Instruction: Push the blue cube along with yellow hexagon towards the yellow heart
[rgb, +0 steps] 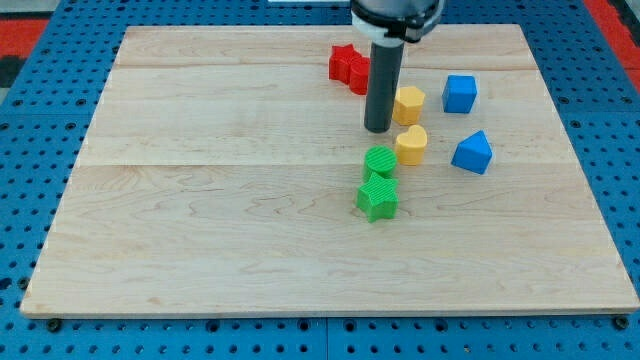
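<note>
- The tip (378, 130) stands just at the view's left of the yellow hexagon (408, 104), while the blue cube (460, 93) sits on the hexagon's other side, apart from it. The arm has no gripper, only the rod, so it holds nothing.
- The yellow heart (411, 145) lies just below the hexagon, toward the view's bottom.
- Risk: from this side, a push would probably send the hexagon toward the cube, away from the heart.
- Risk: the rod may also clip the heart or the green blocks (378, 180), which are close.
- The blocks look like smooth moulded plastic; the green ones show ridges. The board (200, 200) is pale wood with visible grain.
</note>
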